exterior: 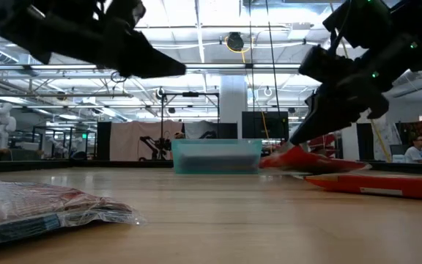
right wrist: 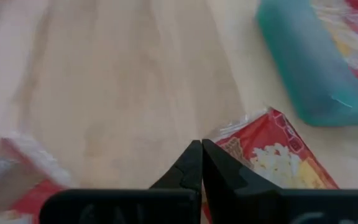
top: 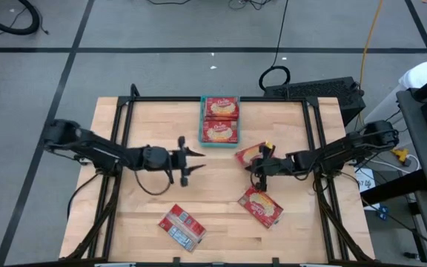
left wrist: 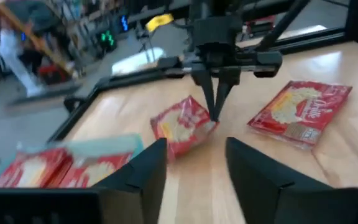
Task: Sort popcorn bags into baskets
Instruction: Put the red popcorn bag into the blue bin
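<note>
Bags (top: 219, 119) sit two deep in tray (top: 202, 141), three loose on table (top: 147, 196).
Right gripper (top: 259, 167) clamped on edge of bag (top: 249, 154) at tray's 5 o'clock; left gripper (top: 194, 165) parted, empty, mid-table.

Both arms are black throughout, built of slim tubular links joined by bulkier rounded joint housings. A black cable loops loosely beneath the left arm (top: 95, 152). The left gripper (top: 193, 163) carries two narrow, tapering dark fingers on a crossbar. The right gripper (top: 258, 169) has matching matte black fingers ending in fine points. Small green indicator lights show on the right arm (exterior: 376, 73).
</note>
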Motion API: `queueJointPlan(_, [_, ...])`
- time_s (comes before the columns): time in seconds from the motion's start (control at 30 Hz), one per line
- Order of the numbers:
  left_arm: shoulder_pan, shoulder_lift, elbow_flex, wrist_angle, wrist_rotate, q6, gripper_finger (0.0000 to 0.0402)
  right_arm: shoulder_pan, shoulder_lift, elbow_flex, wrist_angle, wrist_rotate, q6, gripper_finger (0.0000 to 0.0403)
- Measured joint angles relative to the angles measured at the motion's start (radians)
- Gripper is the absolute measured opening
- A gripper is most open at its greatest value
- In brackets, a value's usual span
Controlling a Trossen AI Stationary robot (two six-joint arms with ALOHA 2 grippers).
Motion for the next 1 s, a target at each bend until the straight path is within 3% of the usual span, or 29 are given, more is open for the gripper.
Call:
queueJointPlan(0.17, [-0.01, 0.215, 0.068, 0.155, -0.004, 0.085, 0.0238, 0.027, 0.0, 0.01, 0.002, -0.034, 0.022, 0.0])
queueJointPlan(0.3, [-0.006, 0.365, 0.218, 0.079, -0.005, 0.123, 0.0285, 0.035, 0.0, 0.01, 0.005, -0.05, 0.031, 0.0])
queueJointPlan(0.4, [0.002, 0.461, 0.337, -0.024, -0.004, 0.155, 0.0299, 0.035, 0.0, 0.01, 0.009, -0.055, 0.032, 0.0])
queueJointPlan(0.53, [0.017, 0.562, 0.468, -0.167, -0.004, 0.185, 0.0292, 0.035, 0.0, 0.01, 0.01, -0.055, 0.021, 0.0])
queueJointPlan(0.7, [0.04, 0.673, 0.571, -0.204, -0.004, 0.248, 0.0268, 0.035, 0.0, 0.01, 0.047, -0.081, 0.023, 0.0])
queueJointPlan(0.9, [0.051, 0.729, 0.622, -0.204, -0.004, 0.337, 0.0238, 0.035, -0.001, 0.01, 0.096, -0.082, 0.007, 0.0])
queueJointPlan(1.0, [0.055, 0.729, 0.624, -0.2, -0.005, 0.38, 0.0204, 0.035, -0.001, 0.01, 0.114, -0.086, 0.007, 0.0])
